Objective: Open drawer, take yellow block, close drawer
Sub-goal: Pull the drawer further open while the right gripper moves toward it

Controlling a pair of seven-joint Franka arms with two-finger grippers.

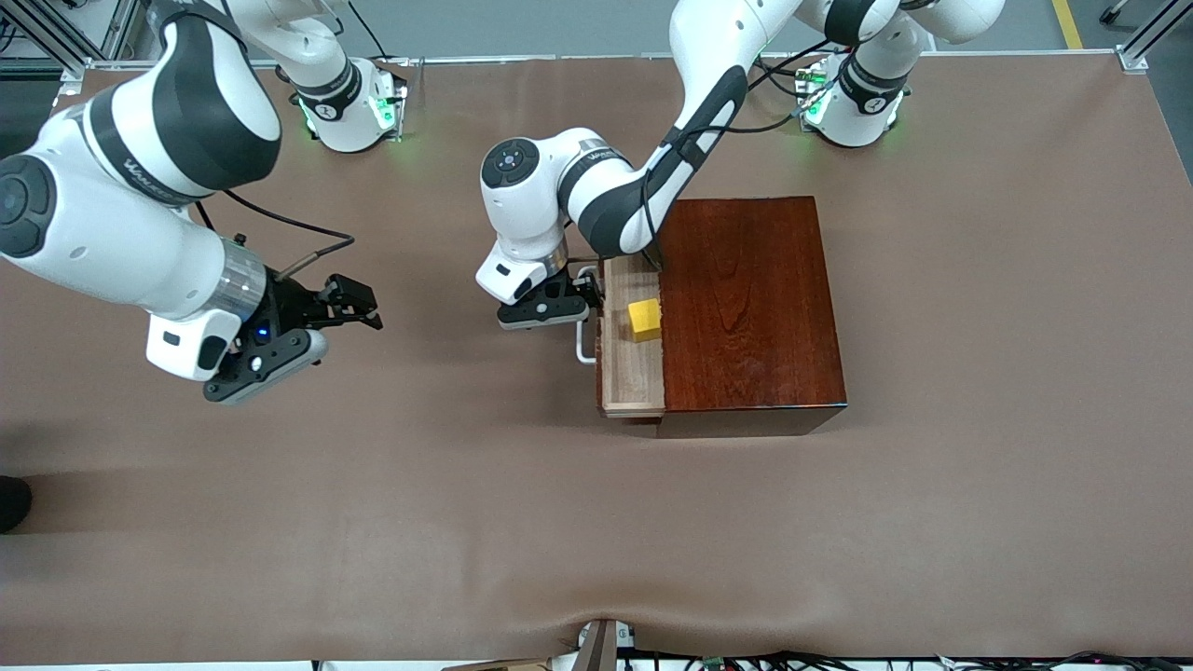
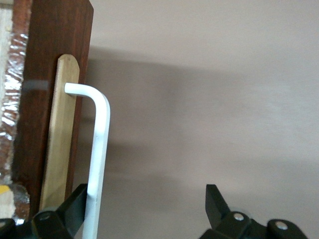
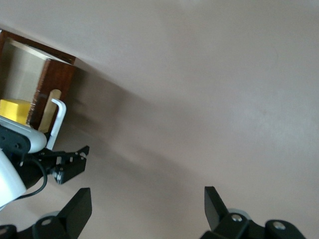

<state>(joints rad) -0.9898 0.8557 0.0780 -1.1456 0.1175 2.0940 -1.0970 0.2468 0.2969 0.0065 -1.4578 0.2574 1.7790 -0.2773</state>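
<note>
The drawer [image 1: 632,377] stands pulled partway out of the dark wooden box [image 1: 750,298], toward the right arm's end of the table. The yellow block [image 1: 644,319] lies in its pale tray. My left gripper [image 1: 587,294] is open at the white loop handle [image 1: 584,340]. In the left wrist view the handle [image 2: 99,149] runs just inside one of the fingers [image 2: 75,201], and the rest of the left gripper's [image 2: 147,191] gap is empty. My right gripper [image 1: 359,308] hangs open and empty over bare table. In its wrist view, the yellow block [image 3: 15,110] and handle [image 3: 56,122] show far off to the upper left.
The brown table cover [image 1: 466,503] spreads wide around the box. The left arm's forearm [image 1: 690,130] crosses over the box's corner nearest the robot bases. Cables and a mount [image 1: 601,648] sit at the table edge nearest the front camera.
</note>
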